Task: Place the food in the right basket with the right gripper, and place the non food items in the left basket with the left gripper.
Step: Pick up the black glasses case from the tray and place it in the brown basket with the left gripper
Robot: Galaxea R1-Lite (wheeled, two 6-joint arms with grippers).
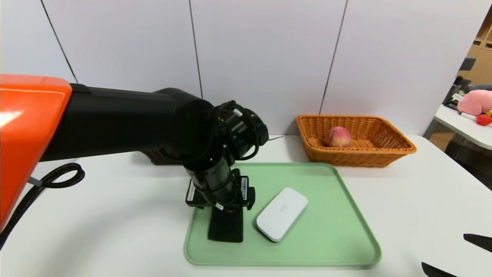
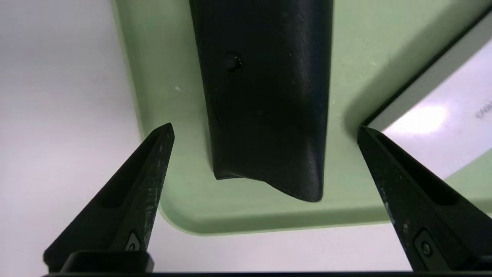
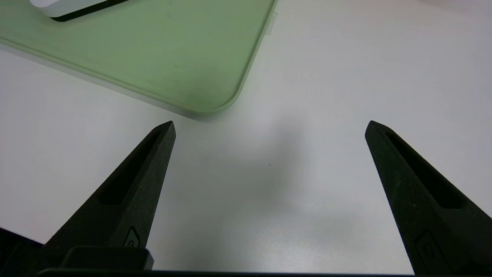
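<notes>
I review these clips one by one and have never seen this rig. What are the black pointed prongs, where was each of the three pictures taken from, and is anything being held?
This is a two-armed robot. One picture looks down from its head; the other two come from cameras on its wrists, so the prongs are each arm's jaws. On the white table lies a green tray with a black case and a white box. The right basket holds a peach. The left gripper hangs over the case, jaws open on either side, holding nothing. The right gripper waits open above bare table.
</notes>
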